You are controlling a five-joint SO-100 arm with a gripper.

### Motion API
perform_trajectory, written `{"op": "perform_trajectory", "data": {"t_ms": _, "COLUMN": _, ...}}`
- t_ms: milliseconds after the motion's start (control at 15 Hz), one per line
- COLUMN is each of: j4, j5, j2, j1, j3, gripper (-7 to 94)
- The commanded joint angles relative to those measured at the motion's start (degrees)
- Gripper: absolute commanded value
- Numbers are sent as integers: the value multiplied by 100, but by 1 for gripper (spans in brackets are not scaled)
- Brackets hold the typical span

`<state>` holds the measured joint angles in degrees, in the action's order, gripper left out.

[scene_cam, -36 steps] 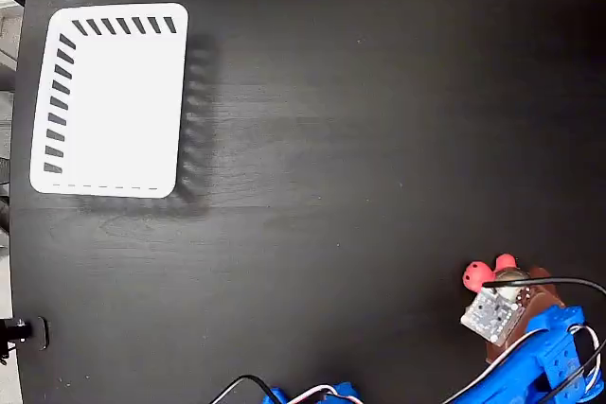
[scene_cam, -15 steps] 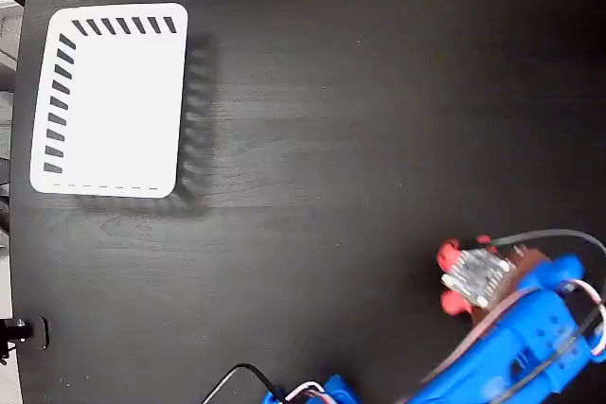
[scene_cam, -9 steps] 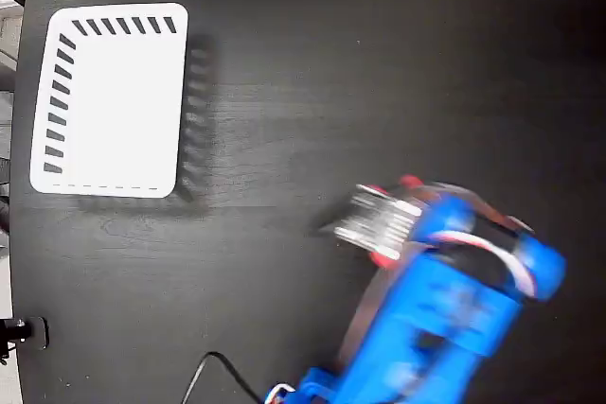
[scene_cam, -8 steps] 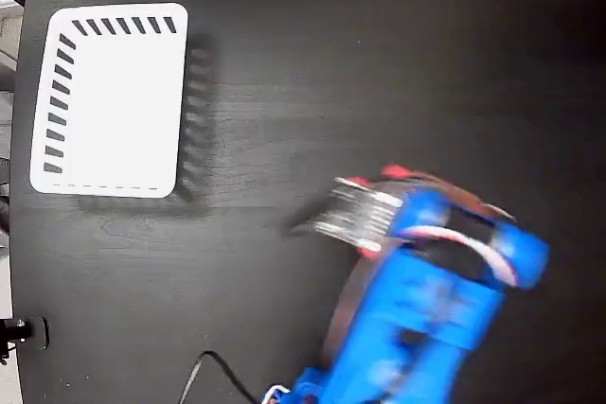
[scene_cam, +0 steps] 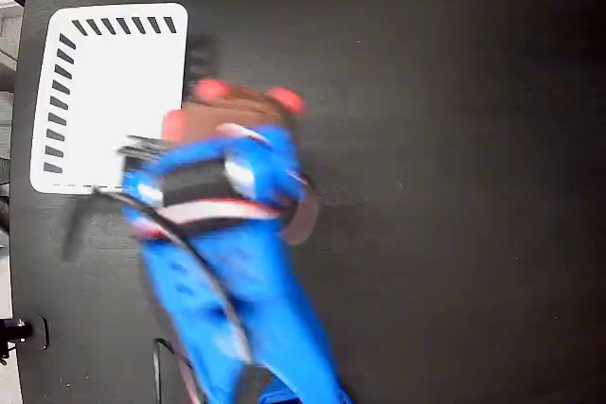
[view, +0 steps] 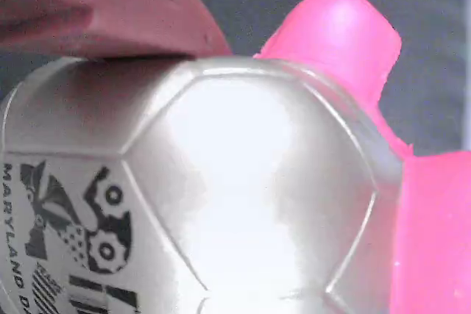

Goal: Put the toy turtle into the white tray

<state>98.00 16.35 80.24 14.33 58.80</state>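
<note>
Hand (scene_cam: 204, 125) grips toy turtle (view: 221, 196) beside white tray (scene_cam: 114, 101), which holds nothing.

The fixed view is evenly lit, but the blue arm (scene_cam: 222, 262) is smeared by motion blur. The white tray (scene_cam: 104, 92) is overexposed (its floor reads as flat white) and casts a soft shadow rightward on the dark tabletop (scene_cam: 454, 92). In the wrist view, glare washes out the turtle's shell (view: 221, 196), close up but sharp.
</note>
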Motion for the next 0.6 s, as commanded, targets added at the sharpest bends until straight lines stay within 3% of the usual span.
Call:
{"op": "perform_trajectory", "data": {"t_ms": 0, "j4": -79, "j5": 185, "j2": -431, "j1": 606, "j3": -1354, "gripper": -1}}
{"op": "perform_trajectory", "data": {"t_ms": 533, "j4": -176, "j5": 229, "j2": -2593, "j1": 1529, "j3": -3656, "gripper": -1}}
